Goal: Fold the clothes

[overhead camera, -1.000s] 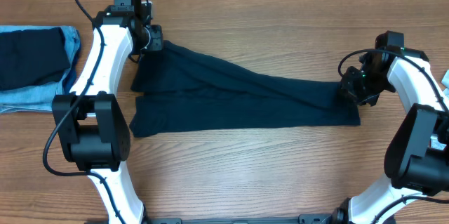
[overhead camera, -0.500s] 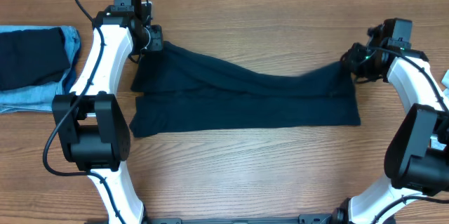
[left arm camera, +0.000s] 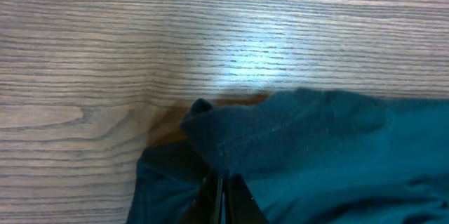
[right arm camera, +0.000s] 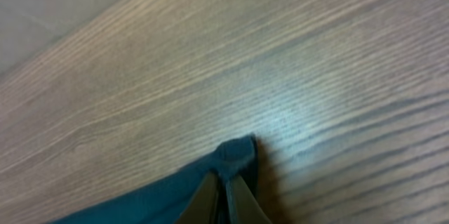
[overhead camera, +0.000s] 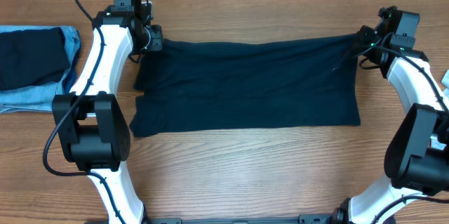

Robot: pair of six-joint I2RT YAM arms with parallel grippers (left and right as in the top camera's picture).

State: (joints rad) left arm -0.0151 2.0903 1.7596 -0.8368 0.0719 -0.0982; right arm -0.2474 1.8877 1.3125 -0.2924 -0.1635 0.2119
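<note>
Of the clothes, a dark navy shirt (overhead camera: 245,83) lies spread wide across the wooden table between both arms. My left gripper (overhead camera: 153,39) is shut on its far left corner; the left wrist view has the fingertips (left arm camera: 219,182) pinched together under bunched navy cloth (left arm camera: 316,147). At the far right corner my right gripper (overhead camera: 363,41) is shut on the cloth, and in the right wrist view a small navy tip (right arm camera: 235,152) pokes out past the closed gripper (right arm camera: 223,178). The far edge runs nearly straight between the two grippers.
A folded pile sits at the table's left edge: a dark navy piece (overhead camera: 31,55) on top of light blue denim (overhead camera: 35,97). Bare wood (overhead camera: 245,168) runs along the near side, between the two arm bases.
My right gripper has carried the shirt's right corner toward the far side, drawing the sagging upper layer out flat. The left gripper has held still.
</note>
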